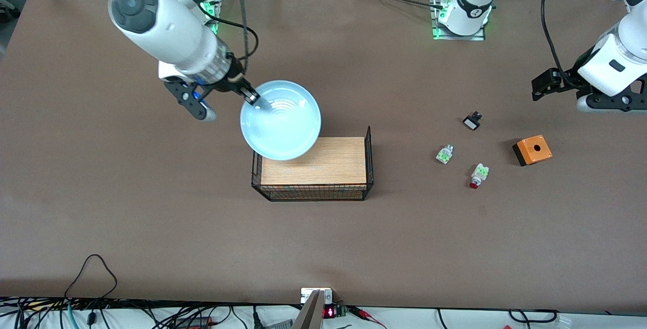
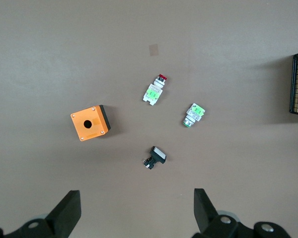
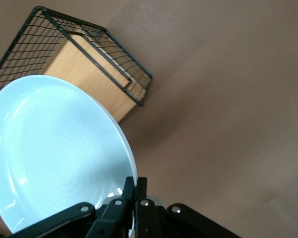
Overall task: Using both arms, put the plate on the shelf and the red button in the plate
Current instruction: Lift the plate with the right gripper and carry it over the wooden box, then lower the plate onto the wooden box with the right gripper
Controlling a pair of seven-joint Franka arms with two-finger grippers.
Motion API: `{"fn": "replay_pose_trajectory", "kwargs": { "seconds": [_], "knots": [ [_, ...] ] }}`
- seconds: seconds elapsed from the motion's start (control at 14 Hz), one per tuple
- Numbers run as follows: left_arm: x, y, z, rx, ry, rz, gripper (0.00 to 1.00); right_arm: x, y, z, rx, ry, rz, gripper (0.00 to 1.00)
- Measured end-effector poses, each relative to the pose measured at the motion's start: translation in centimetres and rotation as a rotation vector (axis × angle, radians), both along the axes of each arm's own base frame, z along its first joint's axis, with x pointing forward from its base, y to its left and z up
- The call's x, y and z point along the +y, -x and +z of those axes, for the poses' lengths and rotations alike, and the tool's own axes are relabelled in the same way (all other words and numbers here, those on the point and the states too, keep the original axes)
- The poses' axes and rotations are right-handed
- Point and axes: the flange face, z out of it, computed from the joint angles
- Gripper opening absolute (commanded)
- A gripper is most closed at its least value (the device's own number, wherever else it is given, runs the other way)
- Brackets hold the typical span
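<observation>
The pale-blue plate (image 1: 281, 120) (image 3: 54, 153) hangs tilted in the air, with my right gripper (image 1: 251, 97) (image 3: 135, 184) shut on its rim. It is over the wire basket's (image 1: 370, 154) end toward the right arm. The red button (image 1: 478, 175) (image 2: 154, 90), white with a green block and a red cap, lies on the table toward the left arm's end. My left gripper (image 1: 543, 86) (image 2: 137, 213) is up over the table at that end, open and holding nothing.
Inside the black wire basket (image 3: 104, 49) sits a wooden block (image 1: 316, 167). Beside the red button lie a white-and-green part (image 1: 444, 154) (image 2: 194, 114), a black-and-white part (image 1: 472, 120) (image 2: 154, 157) and an orange box (image 1: 532, 150) (image 2: 90, 123).
</observation>
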Motion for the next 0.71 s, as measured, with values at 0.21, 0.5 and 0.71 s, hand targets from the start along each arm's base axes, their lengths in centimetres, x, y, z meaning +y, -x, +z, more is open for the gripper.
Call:
{"fn": "replay_pose_trajectory", "kwargs": {
  "seconds": [0.21, 0.5, 0.71],
  "knots": [
    [0.0, 0.0, 0.0, -0.001, 0.0, 0.0, 1.0, 2.3, -1.1, -2.5, -0.034, -0.015, -0.063, 0.0],
    [0.0, 0.1, 0.0, 0.01, 0.0, 0.001, 1.0, 4.6, -1.1, -5.3, -0.04, -0.014, -0.074, 0.0],
    [0.1, 0.1, -0.1, 0.011, -0.001, 0.002, 1.0, 6.2, -0.4, -6.6, -0.022, -0.002, -0.078, 0.0]
  ]
}}
